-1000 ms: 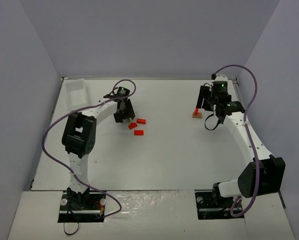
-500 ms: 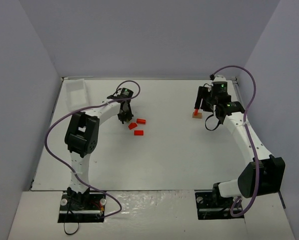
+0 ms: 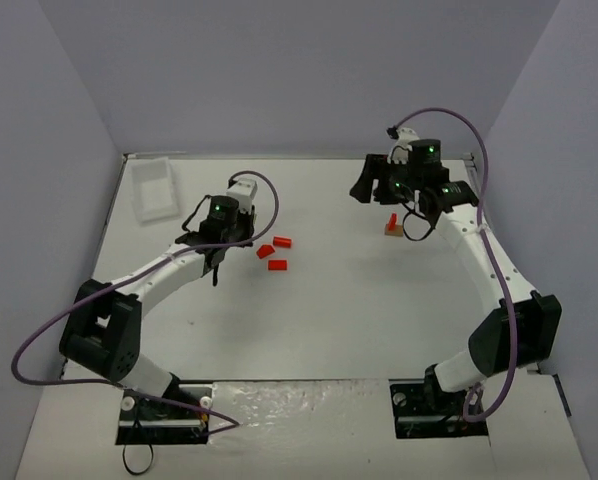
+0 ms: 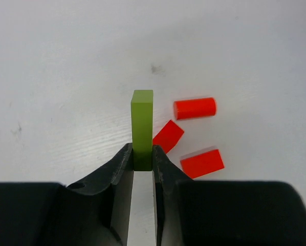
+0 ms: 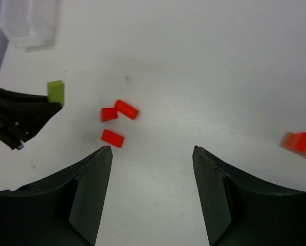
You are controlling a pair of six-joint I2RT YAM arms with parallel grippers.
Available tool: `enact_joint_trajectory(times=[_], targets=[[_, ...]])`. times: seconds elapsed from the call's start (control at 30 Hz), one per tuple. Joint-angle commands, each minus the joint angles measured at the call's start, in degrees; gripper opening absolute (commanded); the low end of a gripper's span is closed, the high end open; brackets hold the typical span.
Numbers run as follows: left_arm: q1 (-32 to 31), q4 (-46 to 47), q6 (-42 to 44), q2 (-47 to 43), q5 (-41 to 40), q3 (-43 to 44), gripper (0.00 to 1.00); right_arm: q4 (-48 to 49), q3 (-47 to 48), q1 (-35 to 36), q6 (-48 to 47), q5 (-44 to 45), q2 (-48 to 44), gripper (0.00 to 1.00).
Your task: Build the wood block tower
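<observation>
My left gripper [image 4: 141, 151] is shut on a pale yellow-green stick [image 4: 142, 120] and holds its near end, with the stick pointing away over the table. In the top view this gripper [image 3: 222, 250] is left of three loose red blocks [image 3: 275, 252]. In the left wrist view they lie just right of the stick: a cylinder [image 4: 194, 108] and two flat-sided blocks [image 4: 168, 136] [image 4: 202, 162]. The tower is a tan base with one red block on it [image 3: 392, 224], also at the right edge of the right wrist view [image 5: 300, 143]. My right gripper [image 3: 364, 188] [image 5: 153, 154] is open and empty, raised left of the tower.
A clear white plastic tray [image 3: 154, 190] stands at the back left corner and shows in the right wrist view [image 5: 30, 20]. Grey walls close the table on three sides. The left gripper with the stick [image 5: 56, 92] shows at the left of the right wrist view.
</observation>
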Motion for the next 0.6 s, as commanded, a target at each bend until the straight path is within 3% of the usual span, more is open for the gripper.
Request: enact_joint_trajectory(times=[0.0, 0.27, 0.57], targets=[[-1.5, 16.7, 12.1, -9.3, 8.1, -3.0, 0.00, 2.5, 7.7, 6.9, -0.1, -14.1, 3.3, 0.61], [-4.8, 20.3, 15.5, -18.2, 13.1, -7.5, 0.00, 2.6, 15.7, 14.7, 1.4, -21.8, 9.4, 0.60], [-8.5, 22.1, 15.8, -19.7, 14.8, -8.1, 0.00, 2.6, 18.4, 18.3, 2.2, -22.0, 12.7, 0.59]])
